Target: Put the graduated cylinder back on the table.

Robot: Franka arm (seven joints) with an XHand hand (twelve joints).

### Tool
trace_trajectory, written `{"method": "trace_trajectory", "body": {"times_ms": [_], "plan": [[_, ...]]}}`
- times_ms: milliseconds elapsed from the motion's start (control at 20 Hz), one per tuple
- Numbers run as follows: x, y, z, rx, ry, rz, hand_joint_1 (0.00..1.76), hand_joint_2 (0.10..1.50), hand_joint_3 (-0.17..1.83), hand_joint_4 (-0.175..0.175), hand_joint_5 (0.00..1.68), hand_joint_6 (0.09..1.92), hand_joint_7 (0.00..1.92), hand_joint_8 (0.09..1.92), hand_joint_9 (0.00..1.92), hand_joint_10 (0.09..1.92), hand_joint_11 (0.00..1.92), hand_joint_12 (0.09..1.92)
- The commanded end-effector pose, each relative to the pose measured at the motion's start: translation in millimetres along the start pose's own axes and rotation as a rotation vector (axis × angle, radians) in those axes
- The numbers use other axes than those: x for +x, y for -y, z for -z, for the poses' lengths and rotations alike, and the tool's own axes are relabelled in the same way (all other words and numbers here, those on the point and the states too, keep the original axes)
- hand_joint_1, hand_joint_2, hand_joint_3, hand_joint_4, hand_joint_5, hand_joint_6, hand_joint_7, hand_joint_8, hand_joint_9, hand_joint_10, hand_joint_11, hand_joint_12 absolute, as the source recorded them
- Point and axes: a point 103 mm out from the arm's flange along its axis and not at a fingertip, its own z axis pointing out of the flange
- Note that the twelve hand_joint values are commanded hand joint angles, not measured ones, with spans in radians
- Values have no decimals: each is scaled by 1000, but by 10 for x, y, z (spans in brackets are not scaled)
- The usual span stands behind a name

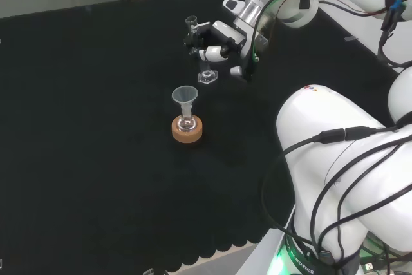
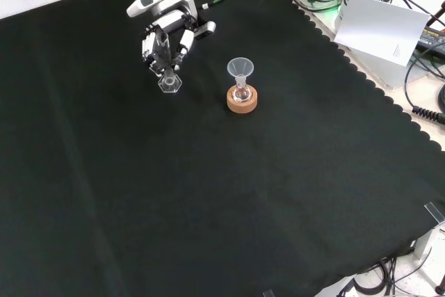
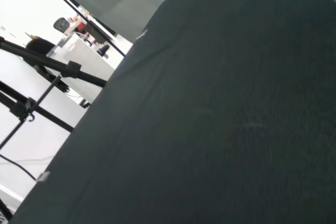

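A clear graduated cylinder (image 1: 195, 46) (image 2: 166, 60) is held at a tilt, and its hexagonal foot (image 1: 207, 76) (image 2: 170, 84) is at or just above the black cloth. The black and white hand (image 1: 217, 42) (image 2: 165, 38) has its fingers curled round the cylinder's tube, above the foot. In the head view the hand reaches in from the right; in the front view it comes down from the top. Whether the foot touches the cloth I cannot tell.
A clear funnel (image 1: 185, 98) (image 2: 240, 69) sits in a small flask on a cork ring (image 1: 187, 129) (image 2: 242, 99), a short way from the cylinder. The arm's white links (image 1: 341, 159) rise at the right of the head view. The cloth's scalloped edge (image 2: 361, 74) runs along the right in the front view.
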Motion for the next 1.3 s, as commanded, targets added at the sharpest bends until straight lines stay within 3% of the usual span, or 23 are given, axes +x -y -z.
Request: {"method": "trace_trajectory", "body": {"times_ms": [50,600,1300], "plan": [[-108,-94,-123,-17,-64,1,1343,1180,-4,-4,936,920,851,1246,1141,491,987,881],[-290,-159,-209,-53,-101,-6,1343,1180,-4,-5,937,920,851,1246,1137,490,984,884],[-381,-176,-233,-12,-121,-37,1331,1204,4,-16,900,928,795,1322,1062,505,918,937]]}}
